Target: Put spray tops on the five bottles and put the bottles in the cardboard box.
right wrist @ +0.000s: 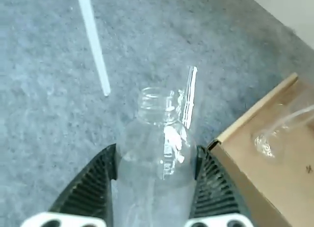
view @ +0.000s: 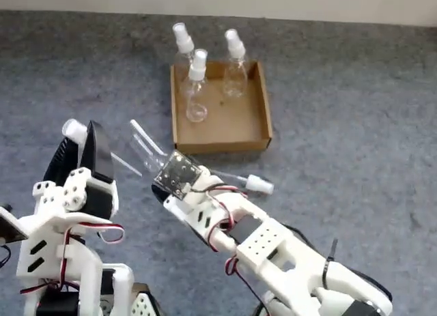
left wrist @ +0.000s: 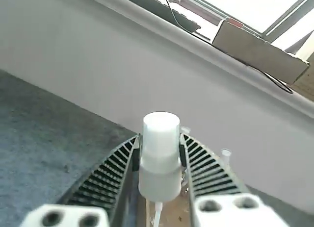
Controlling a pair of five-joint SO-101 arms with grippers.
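Note:
My left gripper (view: 80,137) (left wrist: 159,148) is shut on a white spray top (view: 74,130) (left wrist: 160,161), whose thin dip tube (view: 126,164) (right wrist: 93,45) slants toward the other arm. My right gripper (view: 172,171) (right wrist: 157,163) is shut on a clear open-necked bottle (view: 149,147) (right wrist: 158,138); its mouth lies just beside the tube's end. The cardboard box (view: 263,111) (right wrist: 255,163) holds two capped bottles (view: 196,91) (view: 234,70). A third capped bottle (view: 182,46) stands at the box's far left corner; inside or behind it, I cannot tell.
A loose spray top (view: 258,184) with its tube lies on the grey carpet between the box and my right arm. A pale wall runs along the far edge. Open carpet spreads to the right and far left.

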